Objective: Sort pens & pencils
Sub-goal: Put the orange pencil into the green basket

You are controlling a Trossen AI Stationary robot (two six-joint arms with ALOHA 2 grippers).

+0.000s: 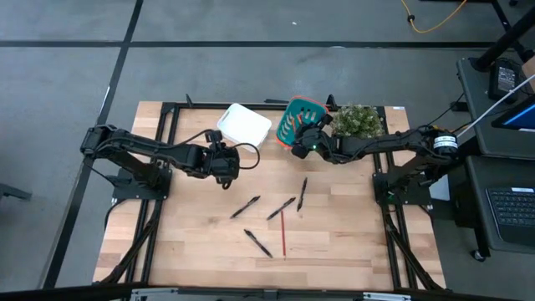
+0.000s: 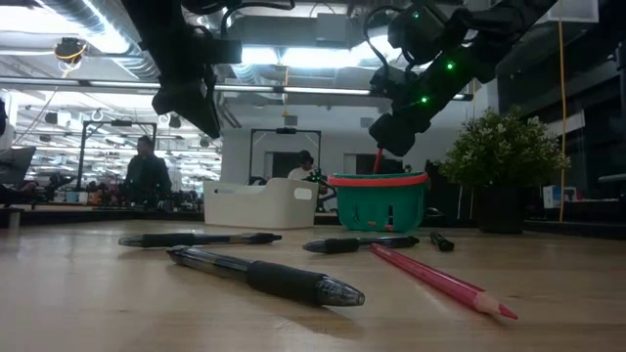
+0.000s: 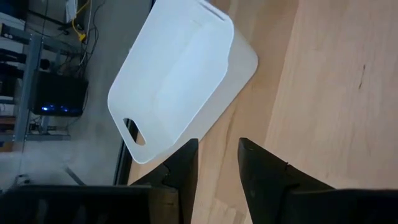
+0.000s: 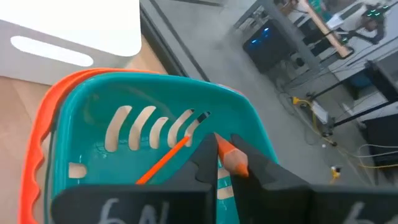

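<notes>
A pale wooden desk (image 1: 351,242) on a black metal frame stands on a hard grey floor (image 1: 209,67). Bright ceiling strip lights (image 2: 293,57) glow overhead. Beyond, two seated people (image 2: 147,171) work at distant desks.

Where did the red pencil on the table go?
In the high view the red pencil lies flat on the wooden table near the front middle, between two black pens.

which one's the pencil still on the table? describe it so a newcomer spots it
Start at the teal basket at the table's far edge, then come toward the near edge to the loose scatter of sticks. The red pencil lies there running near-to-far, beside a black pen. It is the only red stick; the rest are black.
</notes>
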